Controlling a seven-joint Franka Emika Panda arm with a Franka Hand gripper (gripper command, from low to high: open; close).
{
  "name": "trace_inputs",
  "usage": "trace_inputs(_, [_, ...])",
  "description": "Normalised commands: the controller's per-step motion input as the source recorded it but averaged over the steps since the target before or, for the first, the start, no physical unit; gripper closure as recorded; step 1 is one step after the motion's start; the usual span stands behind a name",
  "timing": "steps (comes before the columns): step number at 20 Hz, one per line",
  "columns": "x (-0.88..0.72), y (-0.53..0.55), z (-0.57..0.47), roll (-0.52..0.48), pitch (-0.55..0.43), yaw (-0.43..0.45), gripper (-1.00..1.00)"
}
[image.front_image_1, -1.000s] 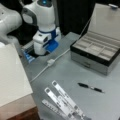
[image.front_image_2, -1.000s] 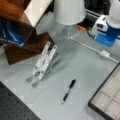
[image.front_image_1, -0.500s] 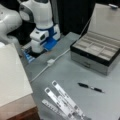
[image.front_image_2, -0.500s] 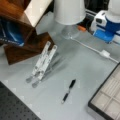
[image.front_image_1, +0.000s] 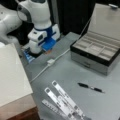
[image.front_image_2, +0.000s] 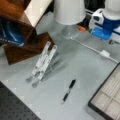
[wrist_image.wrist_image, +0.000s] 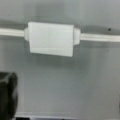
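1. At a front view's left you have a pale slab-topped block (image.front_image_1: 12, 75) that runs out of the picture, so its full extent is unknown to you.
2. Just right of it the gripper (image.front_image_1: 40, 48) hangs low over the grey table (image.front_image_1: 60, 77), near the back edge. Its jaws are partly apart. The wrist view shows a dark shape at its lower left, possibly one finger.
3. Nearest the gripper is a small white inline box (image.front_image_1: 50, 61) on a thin white cable (image.front_image_1: 40, 72), lying flat on the table just in front of it. The wrist view has the box (wrist_image.wrist_image: 51, 38) near its top, the cable running out of both its ends.
4. Judge the box light, rigid and smooth, hence rather slippery. The cable is limp and would drag behind it. Take the box across its two long flat sides, not by the cable.
5. Further right lie a folding metal stand (image.front_image_1: 63, 101), cut off at the bottom, then a dark pen (image.front_image_1: 90, 87).
6. At the far right an open compartmented case (image.front_image_1: 87, 60) stands; its lid and right end leave the picture.
7. Both ends of the cable are hidden from you.
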Motion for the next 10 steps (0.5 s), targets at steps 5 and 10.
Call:
trace_inputs(5, [0.17,-0.17,0.29,-0.014,0.107,0.022,-1.00])
trace_inputs(10, [0.46,-0.21,0.49,-0.069,0.235,0.027,-1.00])
